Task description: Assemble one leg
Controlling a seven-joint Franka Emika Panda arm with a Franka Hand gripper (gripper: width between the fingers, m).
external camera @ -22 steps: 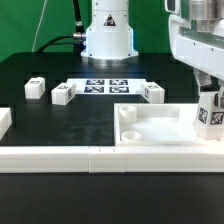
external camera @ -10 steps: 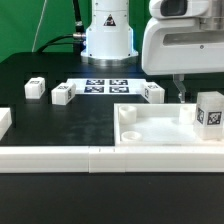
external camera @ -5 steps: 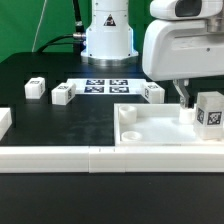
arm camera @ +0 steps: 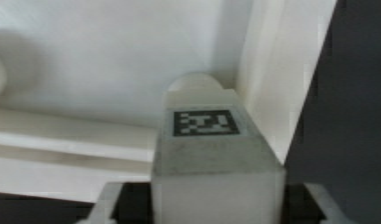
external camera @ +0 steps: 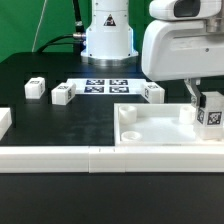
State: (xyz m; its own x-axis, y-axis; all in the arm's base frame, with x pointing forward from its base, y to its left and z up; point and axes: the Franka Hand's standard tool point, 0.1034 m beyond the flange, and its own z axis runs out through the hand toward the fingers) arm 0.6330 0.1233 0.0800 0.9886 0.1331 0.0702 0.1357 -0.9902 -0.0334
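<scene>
The gripper [external camera: 197,98] seems to pinch the leg [external camera: 210,113], upright at a corner of the tray-like piece [external camera: 150,130]. Keep it vertical and turn slowly.

The arm's base [external camera: 108,32] is a smooth white column, round and glossy, with a silver band at its bottom and black cables trailing off beside it. The wrist housing [external camera: 180,45] is bulky, white, soft-cornered, with a grey-shaded cap above.
</scene>
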